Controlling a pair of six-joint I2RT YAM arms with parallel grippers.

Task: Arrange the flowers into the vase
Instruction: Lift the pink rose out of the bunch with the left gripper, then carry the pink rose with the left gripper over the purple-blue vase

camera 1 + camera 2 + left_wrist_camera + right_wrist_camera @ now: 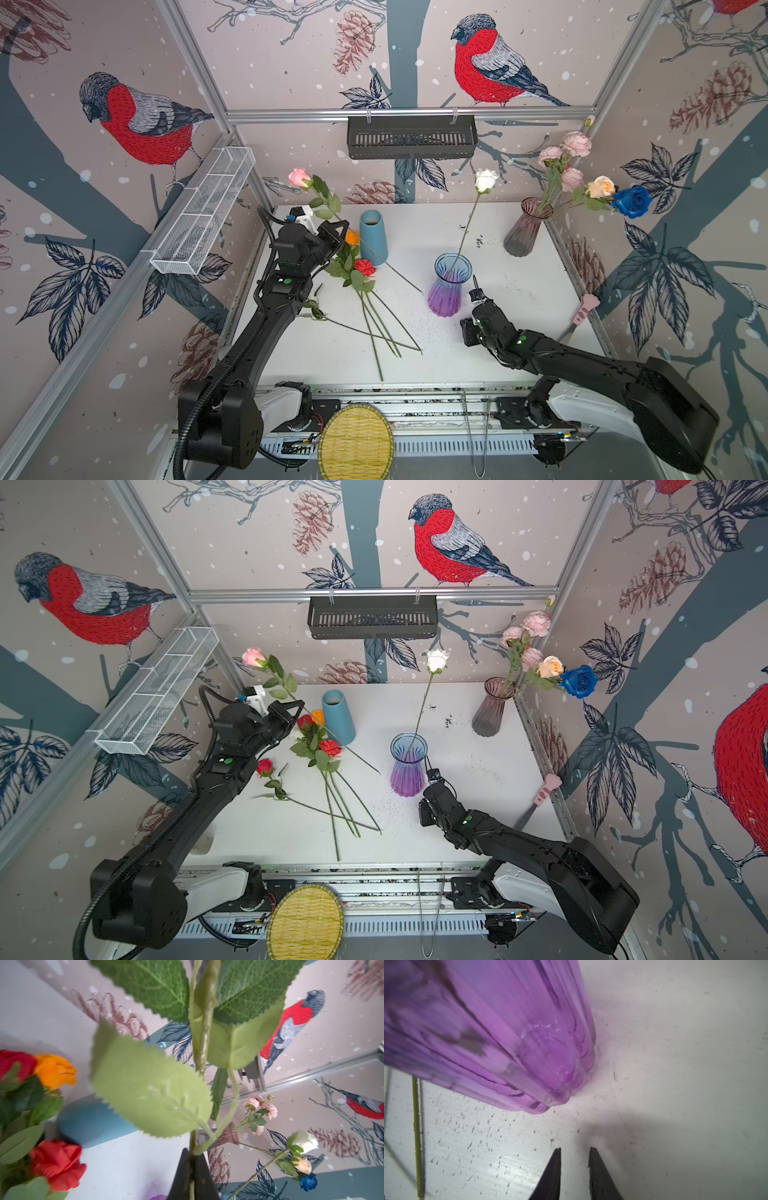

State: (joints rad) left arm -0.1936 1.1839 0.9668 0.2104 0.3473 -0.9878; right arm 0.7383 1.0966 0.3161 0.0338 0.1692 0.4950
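My left gripper (337, 231) (193, 1156) is shut on the green stem of a pink rose (299, 176) (253, 656), held up at the back left; its leaves (149, 1093) fill the left wrist view. A purple-and-blue glass vase (448, 286) (408, 766) (500, 1028) stands mid-table with a white rose (485, 179) in it. My right gripper (476, 291) (575, 1149) is open and empty, low beside the vase's base. Red roses (365, 267) (58, 1164) and an orange rose (352, 237) (55, 1071) lie on the table with stems fanned toward the front.
A smoky vase (524, 230) at the back right holds pink flowers (575, 143), a peach rose (600, 187) and a blue rose (632, 200). A blue ceramic vase (373, 237) stands next to my left gripper. A pink-handled tool (584, 309) lies at the right edge, a woven tray (355, 442) in front.
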